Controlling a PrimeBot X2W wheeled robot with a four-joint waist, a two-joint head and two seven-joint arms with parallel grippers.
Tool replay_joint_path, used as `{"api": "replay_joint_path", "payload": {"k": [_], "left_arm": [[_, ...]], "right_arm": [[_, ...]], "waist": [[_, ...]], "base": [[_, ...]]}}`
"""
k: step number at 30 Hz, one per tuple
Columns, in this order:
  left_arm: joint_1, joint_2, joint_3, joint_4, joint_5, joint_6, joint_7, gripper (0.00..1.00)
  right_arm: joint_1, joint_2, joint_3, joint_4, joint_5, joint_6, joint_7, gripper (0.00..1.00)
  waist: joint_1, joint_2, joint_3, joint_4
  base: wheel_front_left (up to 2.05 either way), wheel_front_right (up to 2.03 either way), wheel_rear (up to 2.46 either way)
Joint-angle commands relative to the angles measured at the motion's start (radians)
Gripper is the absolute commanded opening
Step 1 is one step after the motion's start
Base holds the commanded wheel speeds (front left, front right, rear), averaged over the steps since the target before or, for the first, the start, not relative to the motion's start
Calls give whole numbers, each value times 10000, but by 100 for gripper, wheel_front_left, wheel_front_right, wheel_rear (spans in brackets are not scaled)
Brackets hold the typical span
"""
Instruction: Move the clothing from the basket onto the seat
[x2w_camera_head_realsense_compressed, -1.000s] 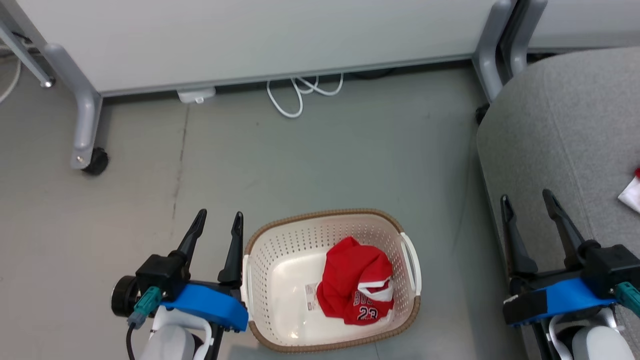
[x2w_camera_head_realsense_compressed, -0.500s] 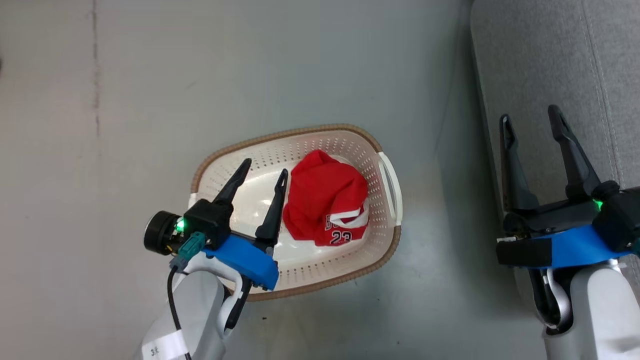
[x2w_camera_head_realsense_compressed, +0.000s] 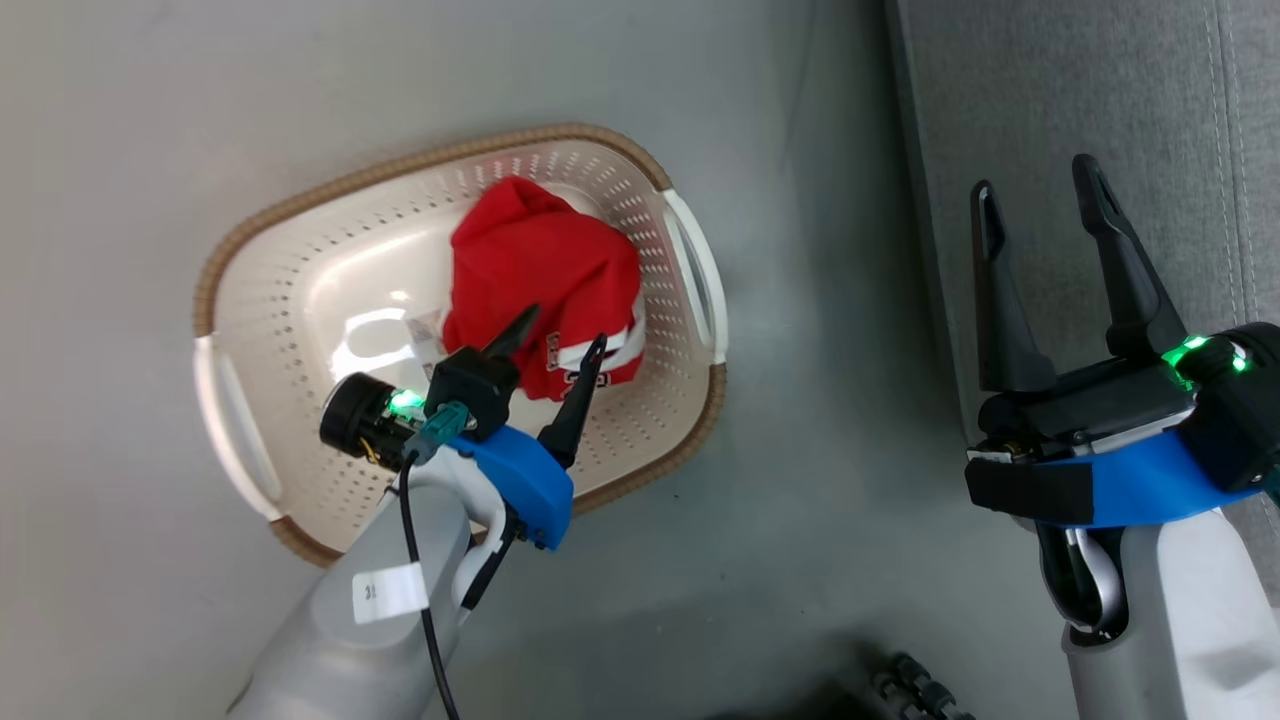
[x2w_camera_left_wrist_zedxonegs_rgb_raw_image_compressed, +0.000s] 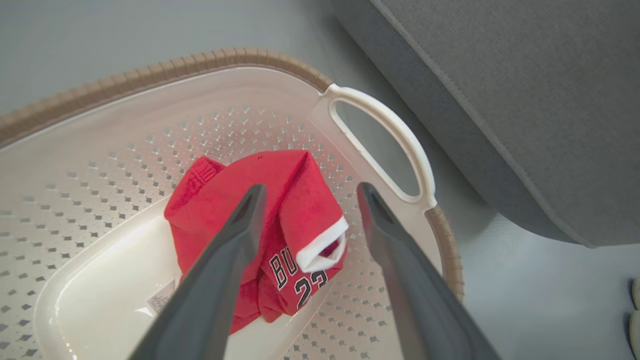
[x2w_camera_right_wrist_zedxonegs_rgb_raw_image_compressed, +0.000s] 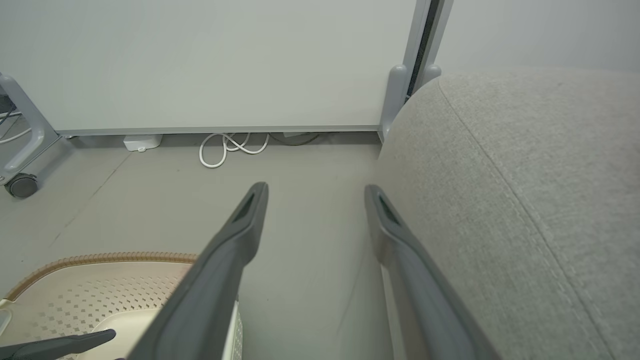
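Red jersey (x2w_camera_head_realsense_compressed: 540, 250) crumpled inside cream perforated basket (x2w_camera_head_realsense_compressed: 300, 300), at the end nearer the grey sofa (x2w_camera_head_realsense_compressed: 1130, 90); left pincer (x2w_camera_head_realsense_compressed: 565, 327) spread wide directly over it, fingers straddling the white-trimmed fold. Right pincer (x2w_camera_head_realsense_compressed: 1036, 178) wide, empty, above sofa edge

Ahead of the right tool (x2w_camera_right_wrist_zedxonegs_rgb_raw_image_compressed: 315, 189), a white cable (x2w_camera_right_wrist_zedxonegs_rgb_raw_image_compressed: 227, 147) lies looped on the grey floor (x2w_camera_right_wrist_zedxonegs_rgb_raw_image_compressed: 310, 165) at the foot of a pale panel (x2w_camera_right_wrist_zedxonegs_rgb_raw_image_compressed: 210, 60). A small white box (x2w_camera_right_wrist_zedxonegs_rgb_raw_image_compressed: 142, 142) sits just left of the cable. Farther left a black caster (x2w_camera_right_wrist_zedxonegs_rgb_raw_image_compressed: 21, 185) ends a grey leg (x2w_camera_right_wrist_zedxonegs_rgb_raw_image_compressed: 27, 117), and a second leg (x2w_camera_right_wrist_zedxonegs_rgb_raw_image_compressed: 397, 97) stands beyond the tool's tips, to their right.
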Motion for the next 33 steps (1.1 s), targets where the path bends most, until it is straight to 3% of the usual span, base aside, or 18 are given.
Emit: {"api": "replay_joint_path", "payload": {"k": [1, 7, 13, 20, 28, 33], "left_arm": [[-401, 74, -187, 214, -148, -12, -30, 100], [-1036, 105, -1035, 1229, -594, -12, -30, 100], [-1437, 204, -1255, 2017, -876, -12, -30, 100], [-1885, 102, -1049, 3155, -697, 666, -30, 100], [-2008, 57, -756, 3347, -591, 1507, -30, 100], [-1821, -160, -461, 3837, -1064, 1296, -24, 100]], "right_arm": [[-188, 10, 55, -1, 68, 1, -87, 100], [-237, 9, 284, 126, 320, 1, -270, 100], [-294, 7, 466, 233, 499, 1, -404, 100], [-249, 9, 568, 377, 656, 1, -505, 100], [-342, 7, 677, 483, 747, 1, -553, 100], [-372, 9, 728, 517, 769, 1, -551, 100]], "waist": [[-2, 0, 453, -376], [-2, 0, 842, -691], [-2, 0, 1052, -878], [-2, 0, 1218, -998], [-2, 0, 1281, -1008], [-2, 0, 1277, -1010]], "base": [[0, 0, 0], [0, 0, 0], [0, 0, 0], [0, 0, 0], [0, 0, 0], [0, 0, 0]]}}
